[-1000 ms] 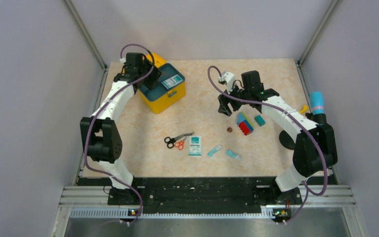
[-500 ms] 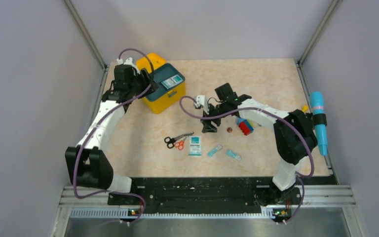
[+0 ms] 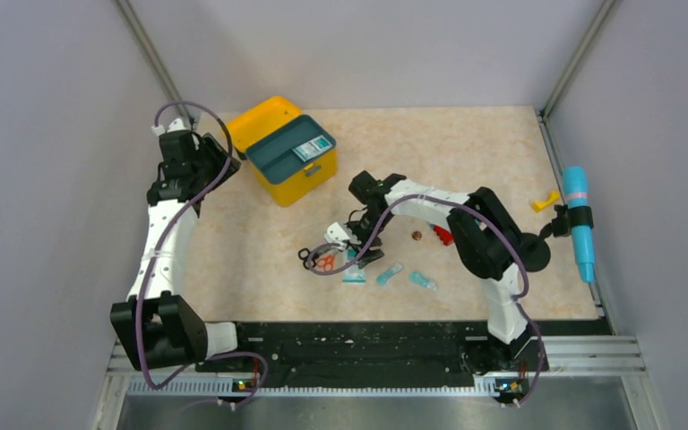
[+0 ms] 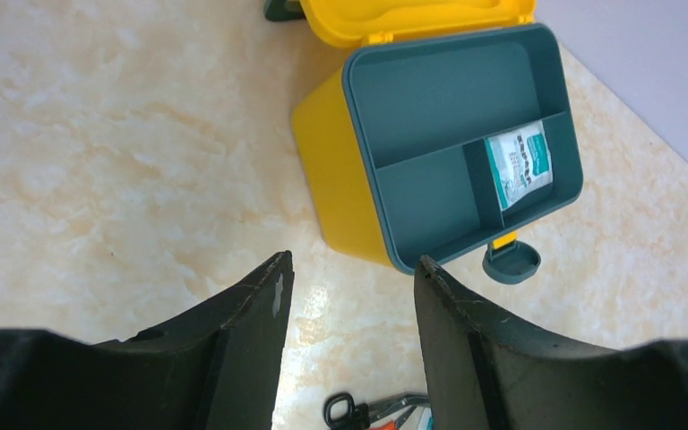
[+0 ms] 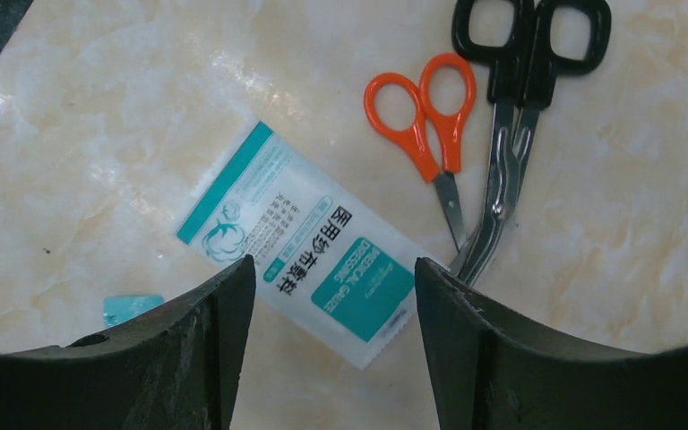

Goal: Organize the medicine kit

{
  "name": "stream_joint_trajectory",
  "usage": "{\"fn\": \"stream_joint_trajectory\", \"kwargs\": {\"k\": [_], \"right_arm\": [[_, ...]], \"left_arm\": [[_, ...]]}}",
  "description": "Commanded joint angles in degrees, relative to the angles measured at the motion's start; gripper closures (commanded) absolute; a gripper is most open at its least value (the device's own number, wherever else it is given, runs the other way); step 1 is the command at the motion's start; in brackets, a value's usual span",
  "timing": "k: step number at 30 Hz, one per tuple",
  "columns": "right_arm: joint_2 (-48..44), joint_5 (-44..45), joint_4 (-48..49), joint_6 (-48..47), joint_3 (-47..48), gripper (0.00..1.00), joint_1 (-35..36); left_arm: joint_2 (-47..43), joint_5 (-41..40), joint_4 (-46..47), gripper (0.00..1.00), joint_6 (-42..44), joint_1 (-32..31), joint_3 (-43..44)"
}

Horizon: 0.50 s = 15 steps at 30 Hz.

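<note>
Glossy paper-like sachet [image 5: 300,260] lies between the right jaws; black scissors [image 5: 506,152] beyond show shiny metal blades, plastic handles; counter [image 5: 98,116] smooth, marbled.

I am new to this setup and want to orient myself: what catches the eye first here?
The bright yellow medicine kit stands open at the far left of the table, with one stored packet in its teal tray. Near the middle, the right gripper hovers open over a medical dressing packet, beside orange scissors and black-handled scissors.

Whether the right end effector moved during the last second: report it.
Yes. The right end effector swung left and nearer, from the coloured blocks to above the dressing packet.
</note>
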Motion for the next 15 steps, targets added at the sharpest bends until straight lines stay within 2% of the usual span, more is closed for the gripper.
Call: {"fn": "stream_joint_trajectory", "kwargs": {"k": [1, 3, 5, 9, 15], "right_arm": [[5.7, 1.1, -8.6, -11.3, 6.7, 0.35, 2.3], [7.6, 4.4, -9.5, -12.8, 7.4, 0.38, 2.9], [8.3, 7.3, -9.7, -14.2, 6.8, 0.44, 3.0], [7.5, 11.5, -9.3, -15.3, 3.3, 0.63, 2.8], [1.3, 10.5, -0.7, -7.5, -3.6, 0.78, 1.8]], "left_arm": [[-3.3, 3.0, 1.2, 0.43, -1.5, 0.5, -2.0], [-4.3, 3.4, 1.8, 0.43, -2.1, 0.7, -2.6], [-4.9, 3.8, 2.3, 0.43, -2.4, 0.9, -3.1], [-5.5, 5.1, 2.9, 0.43, -2.8, 1.1, -4.4], [-3.9, 13.1, 6.0, 0.44, -3.1, 0.5, -6.8]]}}
